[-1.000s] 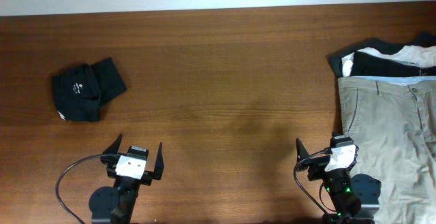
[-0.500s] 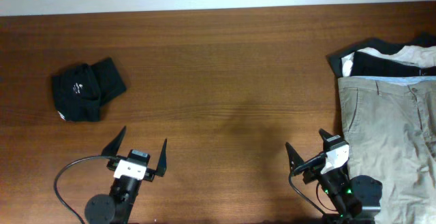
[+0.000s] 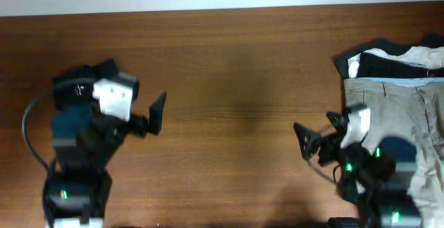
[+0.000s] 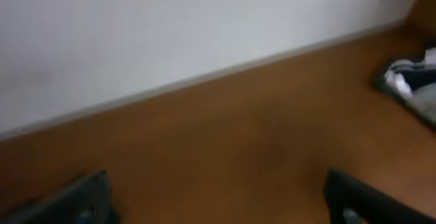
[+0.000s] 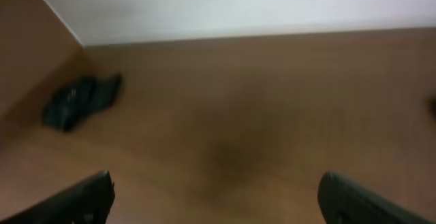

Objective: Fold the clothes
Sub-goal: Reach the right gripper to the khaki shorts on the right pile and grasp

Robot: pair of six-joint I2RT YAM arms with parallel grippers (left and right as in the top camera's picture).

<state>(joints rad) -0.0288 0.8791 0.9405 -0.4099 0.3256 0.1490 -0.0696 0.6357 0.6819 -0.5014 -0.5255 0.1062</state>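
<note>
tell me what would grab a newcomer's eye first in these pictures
The large khaki shorts spread flat at the right edge of the table stand out most, with a black and white pile just beyond their waistband. Across the brown wood, a small crumpled black garment lies at the far left, partly hidden by the left arm in the overhead view. Both the left hand and the right hand are open and hold nothing.
</note>
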